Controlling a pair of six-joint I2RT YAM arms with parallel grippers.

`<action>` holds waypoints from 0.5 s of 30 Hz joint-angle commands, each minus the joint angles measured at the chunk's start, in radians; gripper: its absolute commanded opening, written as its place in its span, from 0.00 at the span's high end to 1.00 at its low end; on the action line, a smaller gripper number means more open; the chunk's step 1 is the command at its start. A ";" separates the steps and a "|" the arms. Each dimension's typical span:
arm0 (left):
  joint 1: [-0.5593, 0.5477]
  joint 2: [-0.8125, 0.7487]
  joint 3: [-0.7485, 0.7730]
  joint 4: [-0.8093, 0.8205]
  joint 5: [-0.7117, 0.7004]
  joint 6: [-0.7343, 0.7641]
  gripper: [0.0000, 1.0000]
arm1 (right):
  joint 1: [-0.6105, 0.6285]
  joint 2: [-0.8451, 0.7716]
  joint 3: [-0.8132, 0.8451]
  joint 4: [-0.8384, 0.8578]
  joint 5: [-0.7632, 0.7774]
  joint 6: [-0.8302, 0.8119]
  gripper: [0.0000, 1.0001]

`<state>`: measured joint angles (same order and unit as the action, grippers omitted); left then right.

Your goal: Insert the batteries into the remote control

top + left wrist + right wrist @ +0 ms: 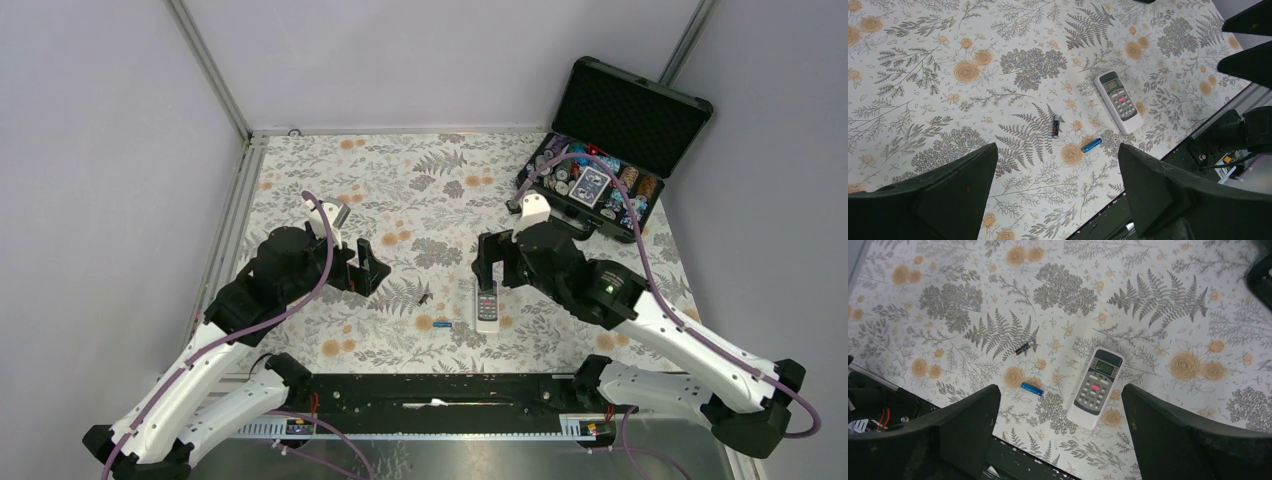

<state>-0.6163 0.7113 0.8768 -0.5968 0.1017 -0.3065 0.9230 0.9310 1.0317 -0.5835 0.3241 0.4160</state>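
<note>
The white remote control (pixel 487 305) lies face up near the table's front edge, screen and grey buttons showing; it also shows in the left wrist view (pixel 1118 100) and the right wrist view (pixel 1095 386). A blue battery (pixel 442 325) lies just left of it, seen too in the wrist views (pixel 1091 145) (pixel 1031 388). A dark battery (pixel 424 298) lies further left (pixel 1055 126) (pixel 1022 348). My right gripper (pixel 487 262) hovers open just behind the remote. My left gripper (pixel 368 268) is open and empty, left of the dark battery.
An open black case (pixel 600 150) with poker chips and cards stands at the back right. A small grey camera sits on the left arm. The black frame rail (pixel 440 390) runs along the front edge. Grey walls enclose the floral tablecloth (pixel 420 190).
</note>
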 commanded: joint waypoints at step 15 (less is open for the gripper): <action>0.005 -0.023 -0.019 0.047 0.016 0.024 0.01 | 0.005 0.112 -0.093 -0.071 0.026 0.130 0.01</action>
<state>-0.6163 0.7094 0.8730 -0.5957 0.1024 -0.3012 0.9230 1.0004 0.9539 -0.6262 0.3492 0.5137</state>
